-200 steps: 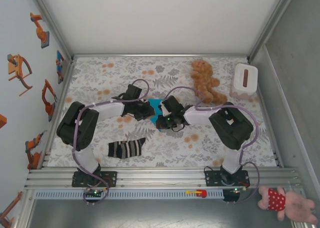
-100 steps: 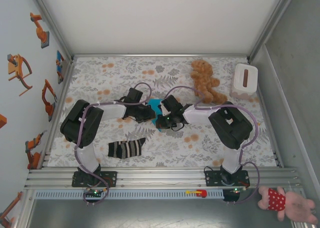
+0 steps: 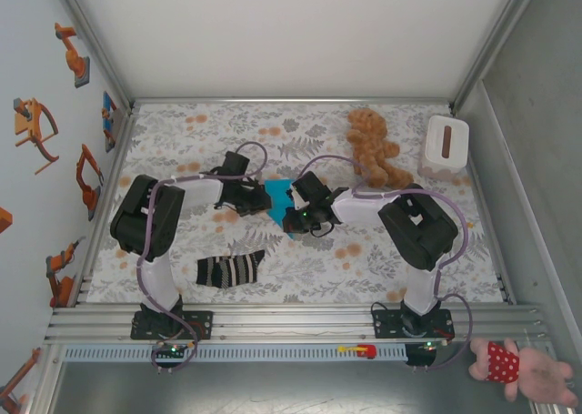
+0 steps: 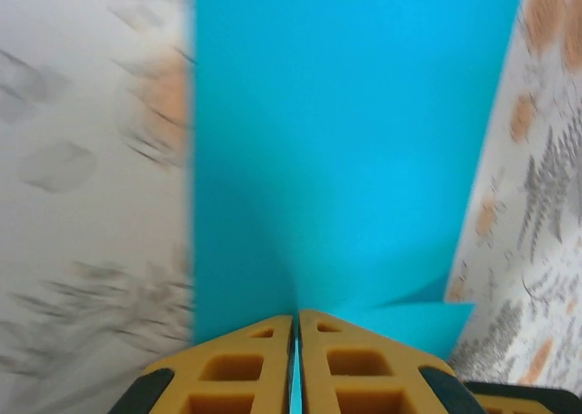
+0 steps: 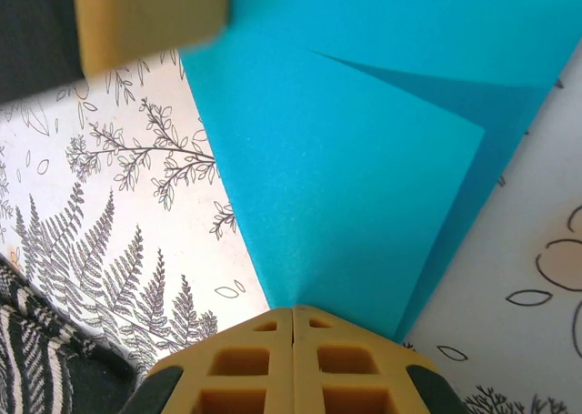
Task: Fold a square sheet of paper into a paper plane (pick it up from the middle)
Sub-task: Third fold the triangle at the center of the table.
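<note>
The thin turquoise-blue sheet of paper (image 3: 278,196), partly folded, sits at the middle of the floral-patterned table (image 3: 182,150), between the two arms. The left gripper (image 4: 296,328) has its yellow fingers pressed together on one edge of the sheet, which fans out ahead of it. The right gripper (image 5: 292,316) pinches the opposite side, jaws closed on the paper, near a black-and-white striped sock (image 5: 32,359)

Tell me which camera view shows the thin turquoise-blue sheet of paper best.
The right wrist view: the thin turquoise-blue sheet of paper is sharp there, with its edges and an overlapping folded layer visible. The left wrist view shows it large but partly blurred. The top view shows a small, mostly hidden patch.
</note>
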Robot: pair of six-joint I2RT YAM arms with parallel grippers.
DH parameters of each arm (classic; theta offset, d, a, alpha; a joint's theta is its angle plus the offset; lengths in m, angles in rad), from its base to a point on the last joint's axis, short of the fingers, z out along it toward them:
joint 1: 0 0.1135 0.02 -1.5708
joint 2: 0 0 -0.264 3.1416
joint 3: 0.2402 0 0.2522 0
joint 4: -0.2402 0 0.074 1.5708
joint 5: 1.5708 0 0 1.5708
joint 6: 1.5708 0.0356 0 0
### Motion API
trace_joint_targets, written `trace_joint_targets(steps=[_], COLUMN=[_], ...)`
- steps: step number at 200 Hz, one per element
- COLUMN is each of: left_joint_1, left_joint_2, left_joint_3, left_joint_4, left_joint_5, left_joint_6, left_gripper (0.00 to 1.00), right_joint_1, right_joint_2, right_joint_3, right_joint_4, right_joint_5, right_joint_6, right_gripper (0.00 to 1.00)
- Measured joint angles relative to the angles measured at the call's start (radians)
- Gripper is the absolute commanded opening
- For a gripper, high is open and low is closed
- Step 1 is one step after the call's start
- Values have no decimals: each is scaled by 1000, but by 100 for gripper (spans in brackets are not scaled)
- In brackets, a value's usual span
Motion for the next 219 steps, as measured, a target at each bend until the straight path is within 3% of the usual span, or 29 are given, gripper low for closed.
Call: trace_joint_targets(steps=[61, 82, 134, 159, 166, 219], left_joint_1=[57, 68, 77, 77, 76, 26], left_joint_2=[-5, -40, -245, -267, -267, -254], left_joint_3=[35, 26, -154, -256, -278, -322], left_joint_4=[-58, -53, 114, 209, 230, 328], left_joint_5=[-63, -89, -63, -28, -18, 43], left_joint_6=[40, 23, -153, -258, -285, -397], left_gripper=[12, 17, 39, 44, 45, 46], right_joint_1=[1, 1, 0, 0, 0, 0], right_joint_2=[0, -5, -132, -159, -156, -101], right_joint_3=[6, 8, -2, -13, -21, -32], right_joint_4=[-1, -5, 48, 95, 107, 119], right_joint_5=[-2, -2, 54, 76, 75, 81], right_joint_6=[-7, -5, 130, 179, 193, 230], right_gripper=[0, 0, 15, 22, 28, 25])
